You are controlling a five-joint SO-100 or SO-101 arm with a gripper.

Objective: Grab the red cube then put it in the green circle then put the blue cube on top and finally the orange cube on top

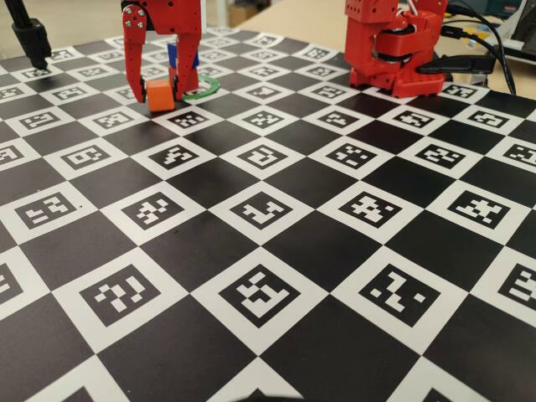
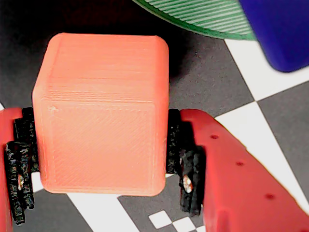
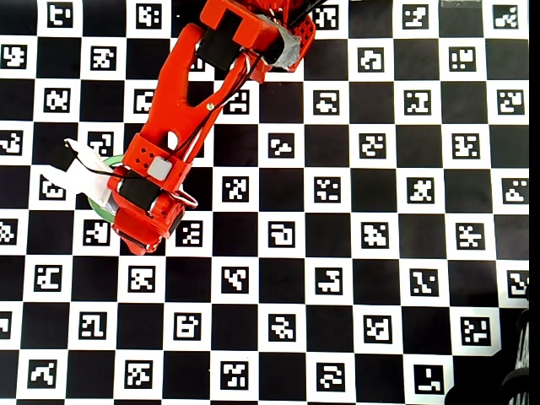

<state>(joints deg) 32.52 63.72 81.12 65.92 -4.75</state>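
The orange cube (image 1: 159, 95) sits low at the board, just left of the green circle (image 1: 203, 88) in the fixed view. My gripper (image 1: 157, 99) is shut on it: in the wrist view the black pads (image 2: 186, 159) press both sides of the orange cube (image 2: 101, 116). The blue cube (image 1: 172, 54) shows higher up behind the fingers; in the wrist view it (image 2: 280, 29) is at the top right, over the edge of the green circle (image 2: 203, 17). The red cube is hidden. In the overhead view the arm (image 3: 152, 169) covers the cubes, and only an edge of the green circle (image 3: 99, 205) shows.
The board (image 1: 268, 276) is a black-and-white checker with printed markers. The arm's red base (image 1: 394, 46) stands at the back right with cables (image 1: 494, 42) behind it. A black clamp-like object (image 1: 32, 38) hangs at the back left.
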